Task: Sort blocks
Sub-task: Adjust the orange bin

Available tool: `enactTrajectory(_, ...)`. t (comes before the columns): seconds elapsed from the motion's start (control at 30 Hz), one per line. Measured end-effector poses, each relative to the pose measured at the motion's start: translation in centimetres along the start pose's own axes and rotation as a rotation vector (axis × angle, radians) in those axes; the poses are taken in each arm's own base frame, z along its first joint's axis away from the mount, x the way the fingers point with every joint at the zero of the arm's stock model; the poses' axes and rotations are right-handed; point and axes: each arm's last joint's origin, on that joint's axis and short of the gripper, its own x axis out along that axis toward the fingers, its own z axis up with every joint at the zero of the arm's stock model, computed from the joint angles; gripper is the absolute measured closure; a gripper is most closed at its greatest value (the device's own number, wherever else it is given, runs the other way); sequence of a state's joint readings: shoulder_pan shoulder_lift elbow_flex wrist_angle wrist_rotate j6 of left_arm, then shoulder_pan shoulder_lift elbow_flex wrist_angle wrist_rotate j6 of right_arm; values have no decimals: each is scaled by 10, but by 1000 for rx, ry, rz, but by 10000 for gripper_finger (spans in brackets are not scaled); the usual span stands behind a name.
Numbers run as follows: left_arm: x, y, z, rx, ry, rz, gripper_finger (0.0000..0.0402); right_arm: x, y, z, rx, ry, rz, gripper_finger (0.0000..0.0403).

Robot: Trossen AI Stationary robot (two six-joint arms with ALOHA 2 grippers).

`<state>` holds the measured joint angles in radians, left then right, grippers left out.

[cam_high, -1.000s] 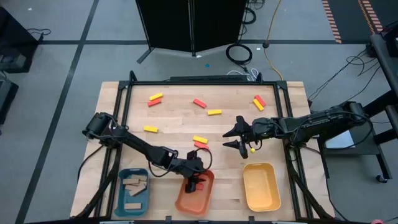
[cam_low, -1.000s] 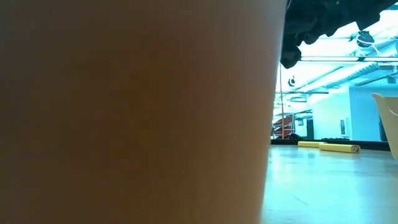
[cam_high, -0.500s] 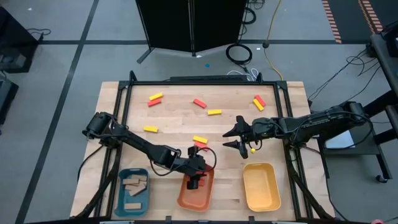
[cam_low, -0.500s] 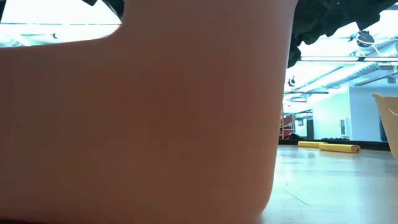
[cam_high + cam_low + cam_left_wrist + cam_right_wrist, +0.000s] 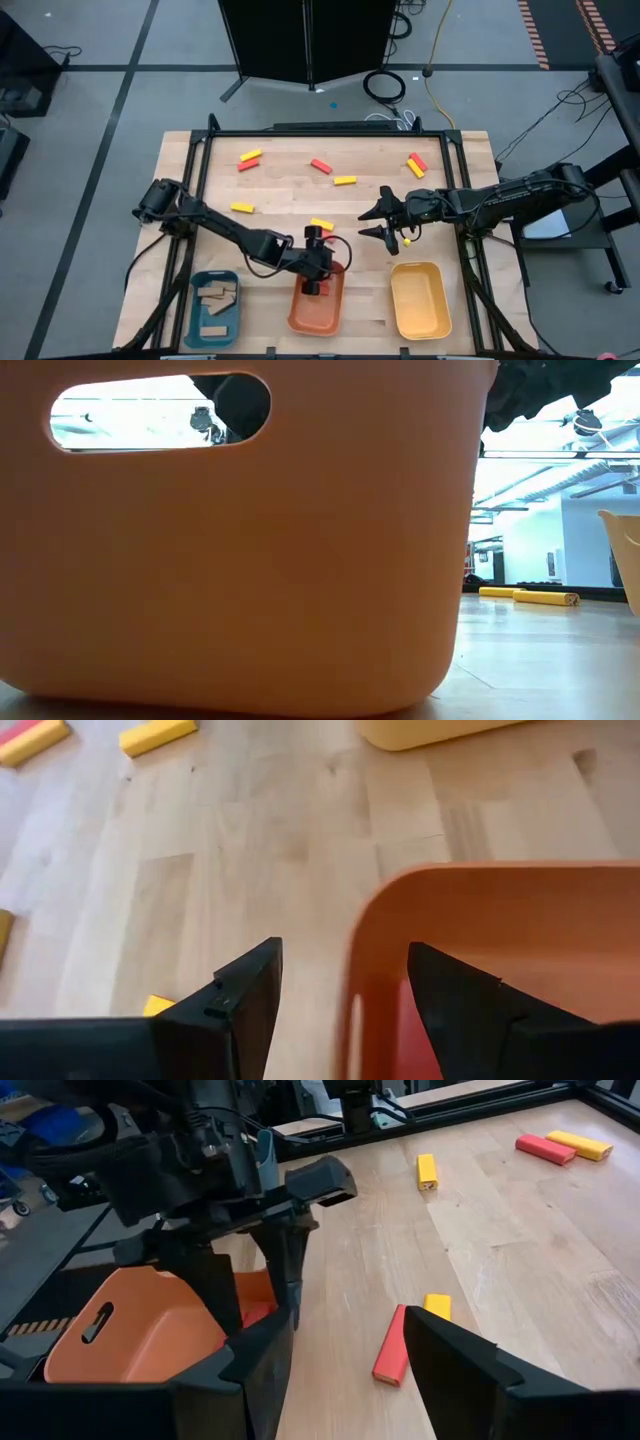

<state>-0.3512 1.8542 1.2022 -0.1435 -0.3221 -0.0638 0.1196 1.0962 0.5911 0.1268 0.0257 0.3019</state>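
Note:
My left gripper (image 5: 320, 283) (image 5: 345, 1010) is open and straddles the far wall of the orange tray (image 5: 318, 310) (image 5: 230, 560). A red block (image 5: 400, 1042) lies in that tray. My right gripper (image 5: 384, 221) (image 5: 350, 1370) hangs open above the table, right of centre, touching nothing. Beyond its fingers a red block (image 5: 391, 1346) and a yellow block (image 5: 437, 1305) lie flat on the wood. Several more red and yellow blocks (image 5: 345, 181) are scattered over the far half of the table. Tan blocks (image 5: 217, 298) lie in the blue tray (image 5: 196, 322). My left gripper stands over the orange tray's far rim (image 5: 352, 970) with one finger (image 5: 470, 1010) inside the tray and the other finger (image 5: 245, 1005) outside. The fingers slant down from the table's left. The wall sits in the gap between them; which finger touches it I cannot tell. The tray rests on the table.
The yellow tray (image 5: 420, 298) stands at the near right, the blue tray at the near left, and the orange tray between them. Black frame rails (image 5: 200, 160) border the table. Bare wood lies between the trays and the scattered blocks.
My left gripper has risen a little, gone slightly toward the far edge and rolled at the wrist. The orange tray has turned with it from slanted to nearly square with the near edge; in the low view its wall has drawn back and its handle slot now shows.

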Motion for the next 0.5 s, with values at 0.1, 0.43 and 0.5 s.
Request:
enactTrajectory(0.1, 1, 2, 0, 21, 4, 5, 187, 0, 0, 0, 0, 1, 0, 216)
enactTrajectory(0.43, 2, 9, -10, 36, 110, 9, 187, 0, 0, -1, -9, 6, -2, 216)
enactTrajectory(0.5, 2, 9, -11, 31, 117, -35, 187, 0, 0, -1, -9, 6, -2, 216)
